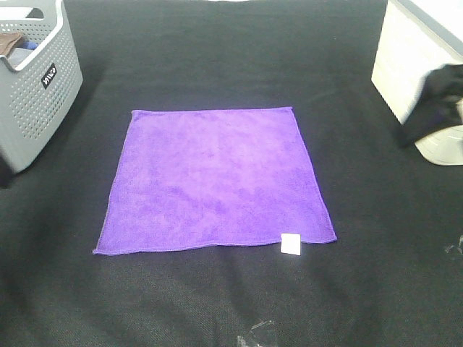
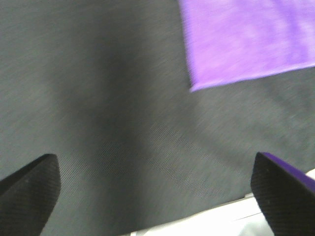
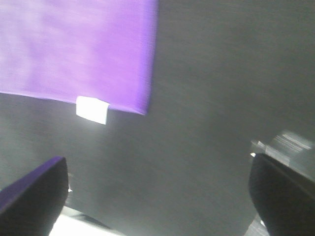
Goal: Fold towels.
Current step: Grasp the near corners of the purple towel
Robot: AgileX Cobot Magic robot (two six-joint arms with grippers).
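Observation:
The purple towel (image 1: 213,181) lies flat and spread out as a square in the middle of the black table, with its small white tag (image 1: 291,244) at the near right corner. My right gripper shows at the right edge of the exterior high view. In the left wrist view my left gripper (image 2: 157,196) is open and empty, its fingers (image 2: 29,191) wide apart over bare table, with a towel corner (image 2: 246,39) ahead of it. In the right wrist view my right gripper (image 3: 157,196) is open and empty, short of the towel corner (image 3: 74,49) that bears the tag (image 3: 92,109).
A grey perforated basket (image 1: 36,79) holding brownish and blue cloths stands at the far left. A white box (image 1: 409,58) stands at the far right, with my dark right gripper in front of it.

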